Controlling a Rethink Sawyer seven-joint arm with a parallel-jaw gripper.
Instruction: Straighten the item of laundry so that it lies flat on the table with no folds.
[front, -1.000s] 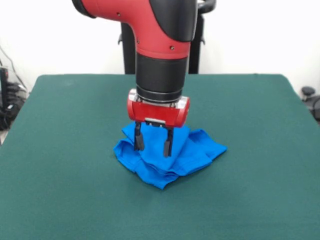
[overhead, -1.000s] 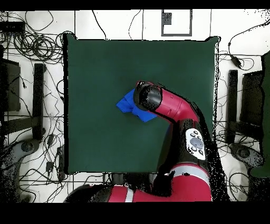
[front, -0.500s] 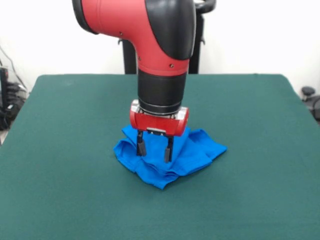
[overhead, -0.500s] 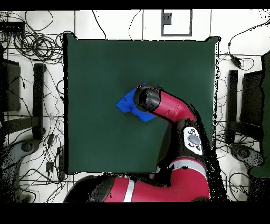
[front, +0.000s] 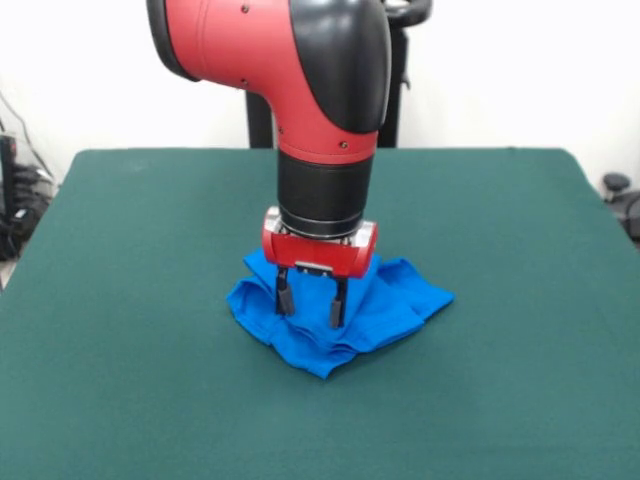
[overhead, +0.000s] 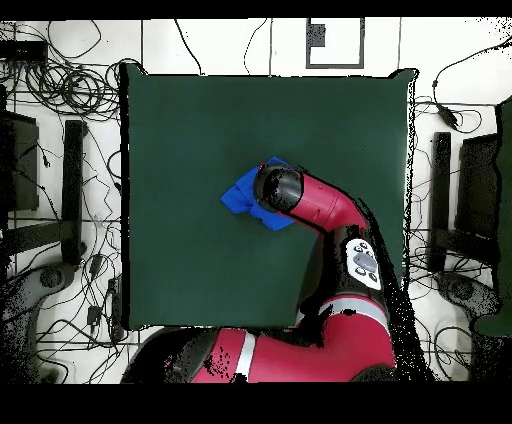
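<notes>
The item of laundry (front: 390, 300) is a bright blue shirt lying crumpled in a folded heap near the middle of the dark green table (front: 120, 300). No print shows on it. My gripper (front: 310, 305) hangs straight down over the heap's left half, open, with its black fingers (front: 284, 297) spread and their tips down at the cloth. In the overhead view the arm covers most of the laundry (overhead: 238, 194), and the gripper itself is hidden under the wrist.
The table (overhead: 180, 130) stretches wide on all sides of the heap. Cables and stands (overhead: 70, 190) lie on the floor beyond its edges in the overhead view.
The gripper has come down a little onto the heap, its fingers staying spread. The shirt has kept its shape and place.
</notes>
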